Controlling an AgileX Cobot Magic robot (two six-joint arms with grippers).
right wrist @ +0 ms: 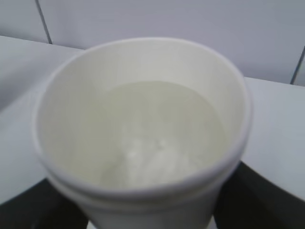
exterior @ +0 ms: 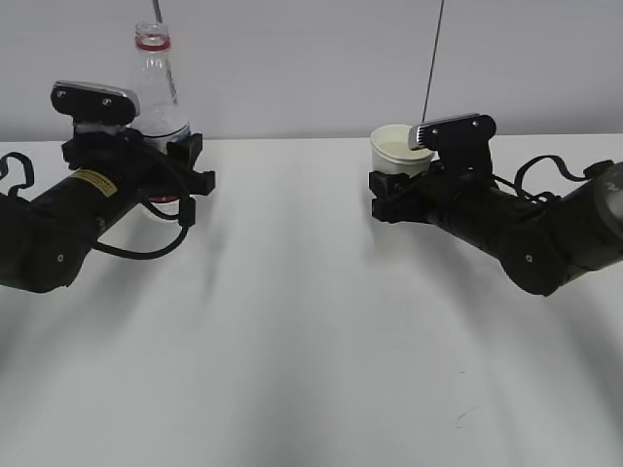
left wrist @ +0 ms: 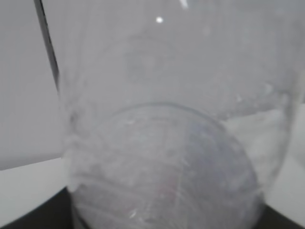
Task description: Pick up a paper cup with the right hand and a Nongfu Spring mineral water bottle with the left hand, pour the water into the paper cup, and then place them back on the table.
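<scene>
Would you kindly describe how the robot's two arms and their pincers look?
Both arms are black and cylindrical, ending in black pincers. The left arm bears a yellow sticker and looping black cables. The right arm has no sticker, with cables trailing behind. Each carries a silver-grey block on top.

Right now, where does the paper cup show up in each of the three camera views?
Exterior view: the paper cup sits right of centre, at the tip of the right hand, near the table's far edge.
Left wrist view: not in it; the bottle fills the picture.
Right wrist view: the cup fills the centre, seen from above, liquid inside.
Shared landmark: the white table against the pale wall.
</scene>
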